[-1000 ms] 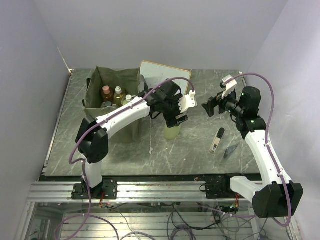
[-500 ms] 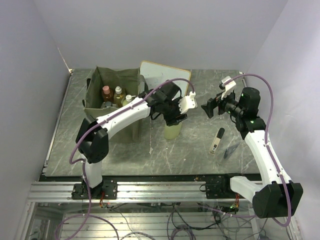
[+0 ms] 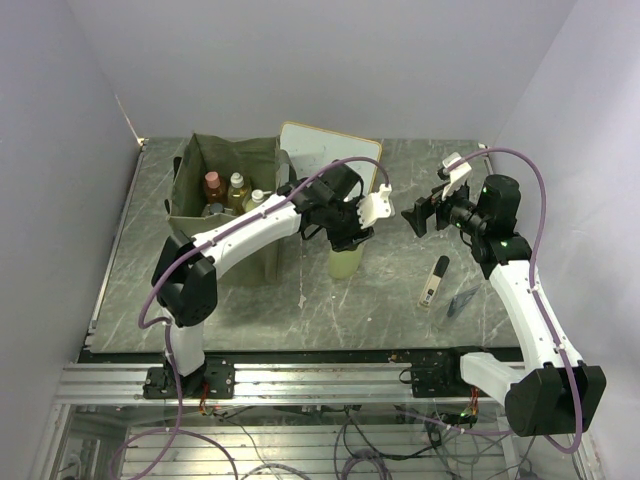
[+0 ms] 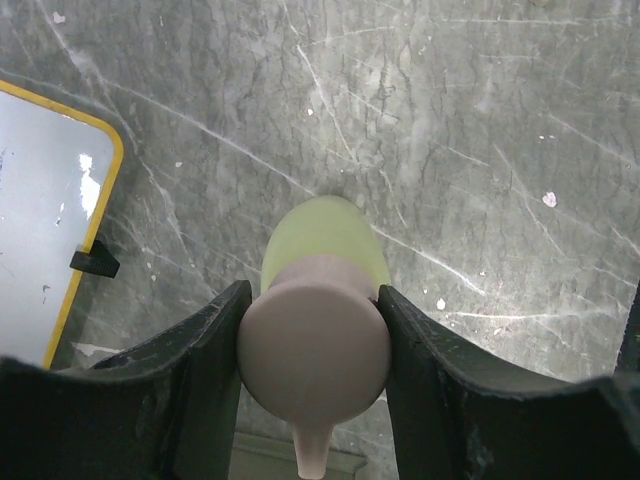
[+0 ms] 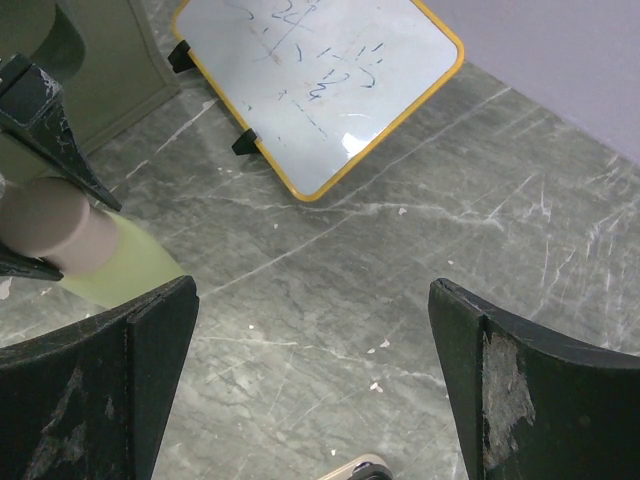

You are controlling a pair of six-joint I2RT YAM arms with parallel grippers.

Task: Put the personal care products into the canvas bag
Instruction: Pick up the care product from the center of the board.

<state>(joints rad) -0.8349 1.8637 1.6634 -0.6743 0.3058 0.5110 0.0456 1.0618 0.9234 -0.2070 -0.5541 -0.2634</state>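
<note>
A yellow-green pump bottle (image 3: pixel 346 262) stands on the grey table in front of the whiteboard. My left gripper (image 3: pixel 350 240) is shut on its pinkish-grey pump head (image 4: pixel 314 350), with the bottle body (image 4: pixel 325 232) below. The bottle also shows in the right wrist view (image 5: pixel 110 262). The olive-green canvas bag (image 3: pixel 195 190) stands at the back left and holds several bottles: a pink-capped one (image 3: pixel 212 185), an amber one (image 3: pixel 236 190) and a white-topped one (image 3: pixel 256 199). My right gripper (image 3: pixel 420 214) is open and empty, above the table right of the bottle.
A yellow-framed whiteboard (image 3: pixel 325 152) lies behind the bottle, seen too in the right wrist view (image 5: pixel 320 80) and the left wrist view (image 4: pixel 40 250). A black-and-gold tube (image 3: pixel 434 280) and a dark flat item (image 3: pixel 462 299) lie on the table at right.
The right gripper has shifted slightly left. The left gripper has closed on the pump head and the bottle stands in the same place.
</note>
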